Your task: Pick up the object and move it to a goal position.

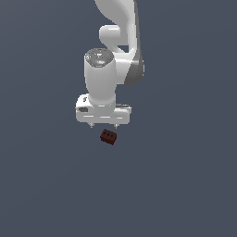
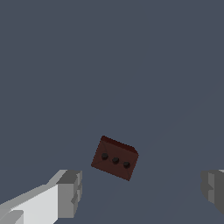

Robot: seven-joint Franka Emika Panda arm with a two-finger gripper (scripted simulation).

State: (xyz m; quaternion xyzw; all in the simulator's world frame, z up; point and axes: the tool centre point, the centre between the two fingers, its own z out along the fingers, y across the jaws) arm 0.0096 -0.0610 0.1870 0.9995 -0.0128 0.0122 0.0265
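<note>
Approaching stage: your tool (image 1: 104,125), released and empty, hangs over the block (image 1: 108,137); next, descend and straddle it.

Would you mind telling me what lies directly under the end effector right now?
The small reddish-brown block lies on the plain grey surface below the open fingers of the end effector, untouched. Its underside is hidden.
</note>
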